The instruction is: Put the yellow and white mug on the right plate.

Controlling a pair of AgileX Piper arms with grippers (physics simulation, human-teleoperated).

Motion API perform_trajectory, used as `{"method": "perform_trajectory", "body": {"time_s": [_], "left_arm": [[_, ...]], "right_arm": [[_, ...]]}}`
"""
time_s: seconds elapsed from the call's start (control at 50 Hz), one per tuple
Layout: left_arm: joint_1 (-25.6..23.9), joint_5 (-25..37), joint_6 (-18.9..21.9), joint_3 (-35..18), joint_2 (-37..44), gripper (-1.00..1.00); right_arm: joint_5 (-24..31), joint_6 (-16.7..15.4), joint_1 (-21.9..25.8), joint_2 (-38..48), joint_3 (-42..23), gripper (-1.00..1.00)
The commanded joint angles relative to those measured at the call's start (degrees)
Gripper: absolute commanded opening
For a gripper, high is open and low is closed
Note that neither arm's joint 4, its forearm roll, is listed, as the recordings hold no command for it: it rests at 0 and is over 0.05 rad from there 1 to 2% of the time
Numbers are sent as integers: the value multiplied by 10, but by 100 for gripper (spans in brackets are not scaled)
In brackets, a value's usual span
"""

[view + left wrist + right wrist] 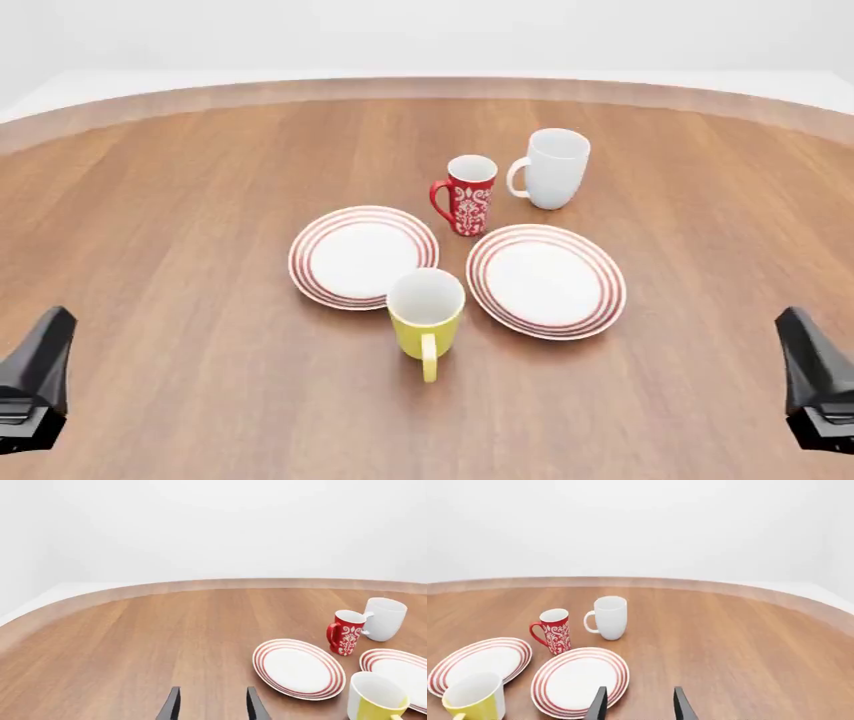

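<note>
the yellow and white mug [426, 309] stands upright on the tabletop [174, 220], near the front, touching or just overlapping the near rim of the left plate [363, 256] and just beside the right plate [546, 279]. its loop handle points toward the near edge, which looks handy for a grasp from the arms' side. both plates are flat, glossy white rounds with red rings. behind them stand a red patterned mug [467, 194] and a tall white mug [551, 168], well clear of the short path rightward. the left gripper [211, 705] and right gripper [638, 704] hang back at the near corners, each with its jaws parted and holding nothing. the wood-grain tabletop looks smooth.
</note>
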Motion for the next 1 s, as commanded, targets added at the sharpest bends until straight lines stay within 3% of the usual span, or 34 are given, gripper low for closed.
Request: {"method": "perform_trajectory", "body": {"time_s": [0.02,0.16,0.32,0.36,0.44,0.46,0.48,0.52,0.6,0.68,0.74,0.78,0.88,1.0], "left_arm": [[0,0,0,0,0,100],[0,0,0,0,0,100],[0,0,0,0,0,100],[0,0,0,0,0,100],[0,0,0,0,0,100],[0,0,0,0,0,100],[0,0,0,0,0,100],[0,0,0,0,0,100],[0,0,0,0,0,100],[0,0,0,0,0,100],[0,0,0,0,0,100],[0,0,0,0,0,100],[0,0,0,0,0,100],[0,0,0,0,0,100]], "right_arm": [[-8,-51,76,184,-75,100],[6,-55,78,196,-95,100],[29,-32,87,210,-108,100],[40,-41,93,214,-115,100],[78,-13,115,217,-143,100],[100,28,125,224,-157,100],[108,19,129,223,-161,100],[125,43,135,229,-176,100],[150,58,160,247,-199,100],[183,49,184,266,-242,100],[190,71,202,289,-243,100],[200,63,219,292,-254,100],[216,109,249,320,-273,100],[234,116,271,345,-311,100]]}}
